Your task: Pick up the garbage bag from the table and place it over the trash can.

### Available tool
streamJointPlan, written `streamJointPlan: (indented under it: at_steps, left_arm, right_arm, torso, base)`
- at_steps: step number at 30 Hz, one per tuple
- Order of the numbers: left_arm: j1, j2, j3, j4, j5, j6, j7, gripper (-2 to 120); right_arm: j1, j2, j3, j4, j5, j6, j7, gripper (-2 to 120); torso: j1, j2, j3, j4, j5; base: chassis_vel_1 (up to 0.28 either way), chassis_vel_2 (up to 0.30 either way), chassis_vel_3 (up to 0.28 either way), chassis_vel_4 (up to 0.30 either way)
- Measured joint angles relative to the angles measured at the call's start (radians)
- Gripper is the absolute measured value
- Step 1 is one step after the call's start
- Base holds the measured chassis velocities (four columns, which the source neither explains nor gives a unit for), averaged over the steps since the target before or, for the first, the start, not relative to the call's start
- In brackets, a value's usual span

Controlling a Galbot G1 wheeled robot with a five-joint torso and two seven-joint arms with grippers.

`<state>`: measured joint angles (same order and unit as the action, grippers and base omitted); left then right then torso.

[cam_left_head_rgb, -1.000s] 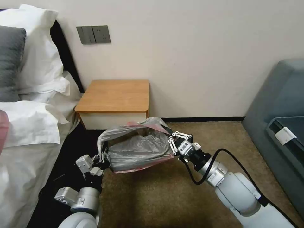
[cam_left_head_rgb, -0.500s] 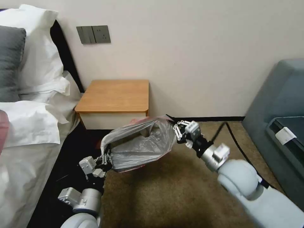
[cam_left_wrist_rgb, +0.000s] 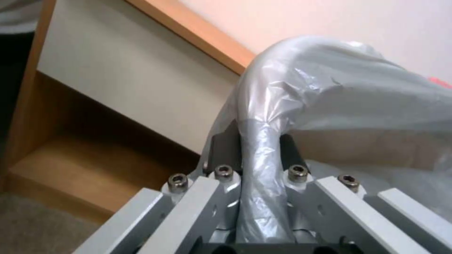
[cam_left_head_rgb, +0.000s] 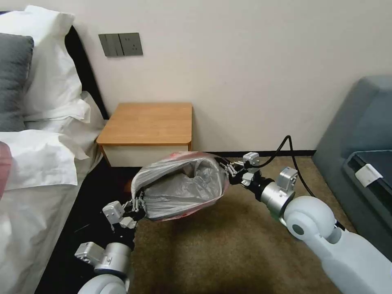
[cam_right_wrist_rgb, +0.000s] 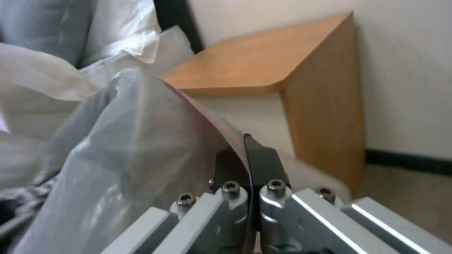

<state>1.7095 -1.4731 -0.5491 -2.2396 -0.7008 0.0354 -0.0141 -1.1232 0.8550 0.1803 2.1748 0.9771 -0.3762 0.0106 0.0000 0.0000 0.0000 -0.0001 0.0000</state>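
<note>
Head view is showing the garbage bag (cam_left_head_rgb: 181, 185) already off the tabletop (cam_left_head_rgb: 148, 123), which is lying bare, and hanging stretched between the two arms in front of the table's white drawer front, above the carpet. The left claw (cam_left_head_rgb: 136, 203) is pinching one end of the bag's mouth; in the left wrist view its pads are squeezing a bunched rope of grey film (cam_left_wrist_rgb: 263, 165). The right claw (cam_left_head_rgb: 227, 168) is gripping the opposite end, and the right wrist view is showing the pinkish-red edge (cam_right_wrist_rgb: 221, 130) clamped flat between its closed pads. The mouth is gaping open between them. A cream surface is peeking out under the film in the left wrist view, though I cannot tell what it belongs to. So the pickup looks done; settling the bag over the can appears to be what is left. No brand, label or legible writing is showing anywhere.
</note>
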Motion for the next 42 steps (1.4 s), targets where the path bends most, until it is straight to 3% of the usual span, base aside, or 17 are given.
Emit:
streamJointPlan:
  at_steps: [7,13,23,34,38,42]
  left_arm:
    - [-0.008,0.002,-0.026,-0.015,-0.112,0.034,-0.006,5]
    - [-0.008,0.01,-0.038,-0.021,-0.123,0.042,-0.009,5]
    - [-0.006,0.011,-0.035,-0.021,-0.088,0.032,0.001,5]
    - [-0.01,0.015,-0.042,-0.022,-0.078,0.017,0.001,5]
    - [-0.013,0.019,-0.041,-0.022,-0.073,0.013,0.002,5]
    - [-0.014,0.018,-0.029,-0.02,-0.057,0.009,0.006,5]
  right_arm:
    - [-0.089,0.022,0.012,0.093,0.041,-0.015,0.118,0]
    - [-0.096,0.06,-0.002,0.121,0.001,-0.017,0.19,5]
    - [-0.117,0.075,0.005,0.157,-0.011,-0.017,0.297,41]
    - [-0.138,0.076,0.018,0.252,0.256,-0.133,0.633,84]
    - [-0.132,0.082,0.021,0.255,0.346,-0.159,0.701,97]
    - [-0.122,0.102,0.011,0.216,0.353,-0.185,0.712,100]
  torso:
    - [0.0,0.0,0.0,0.0,-0.0001]
    - [0.0,0.0,0.0,0.0001,-0.0002]
    - [0.0,0.0,0.0,0.0001,-0.0001]
    - [0.0,0.0,0.0,0.0,-0.0001]
    - [0.0,0.0,0.0,0.0001,-0.0001]
    - [0.0,0.0,0.0,0.0001,0.0001]
  base:
    - [0.0,0.0,0.0,0.0]
    - [0.0,0.0,0.0,0.0]
    - [0.0,0.0,0.0,0.0]
    - [0.0,0.0,0.0,0.0]
    - [0.0,0.0,0.0,0.0]
    - [0.0,0.0,0.0,0.0]
